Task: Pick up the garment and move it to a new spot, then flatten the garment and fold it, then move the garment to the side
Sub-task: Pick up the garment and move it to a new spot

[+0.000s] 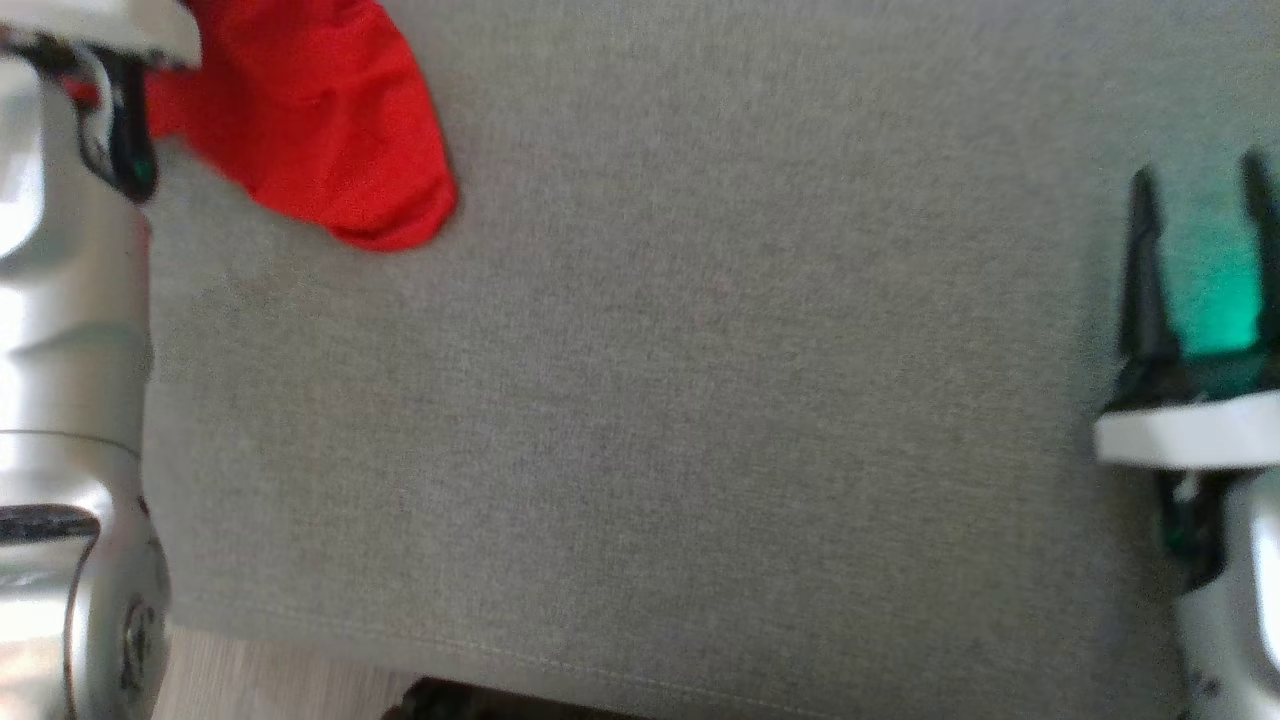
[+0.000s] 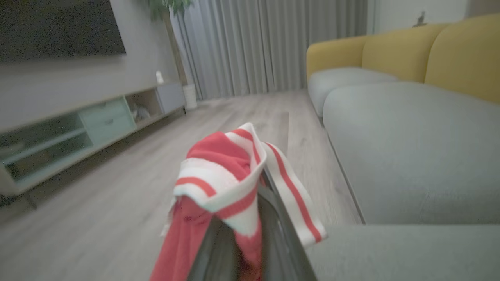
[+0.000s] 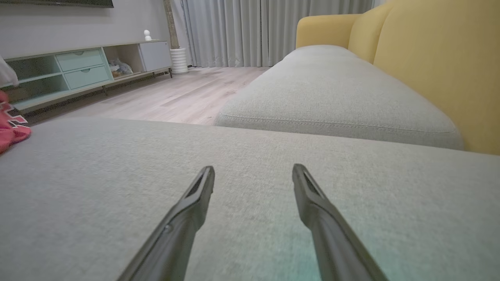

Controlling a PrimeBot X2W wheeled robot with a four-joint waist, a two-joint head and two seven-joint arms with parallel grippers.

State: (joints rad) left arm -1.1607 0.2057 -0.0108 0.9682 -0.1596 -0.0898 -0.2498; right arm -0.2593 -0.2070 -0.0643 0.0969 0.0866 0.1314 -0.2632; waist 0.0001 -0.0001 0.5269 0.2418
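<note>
The garment (image 1: 320, 110) is red and hangs bunched at the top left of the head view, over the grey cushion (image 1: 640, 400). My left gripper (image 2: 258, 195) is shut on the garment (image 2: 222, 171), whose white-and-red striped trim drapes over the fingertips and hides them. My left arm (image 1: 70, 300) runs up the left edge of the head view. Over the cushion's right side my right gripper (image 1: 1200, 260) stands open with nothing in it; its two fingers (image 3: 195, 203) spread just above the fabric. A red corner of the garment (image 3: 11, 130) shows at the far left of the right wrist view.
I am over a wide grey sofa seat (image 3: 250, 164) with a second grey cushion (image 3: 332, 101) and a yellow backrest (image 3: 437, 66) beyond. Wooden floor (image 2: 117, 187) lies past the seat's edge, with a low TV console (image 3: 82, 68) and curtains (image 3: 254, 31) along the walls.
</note>
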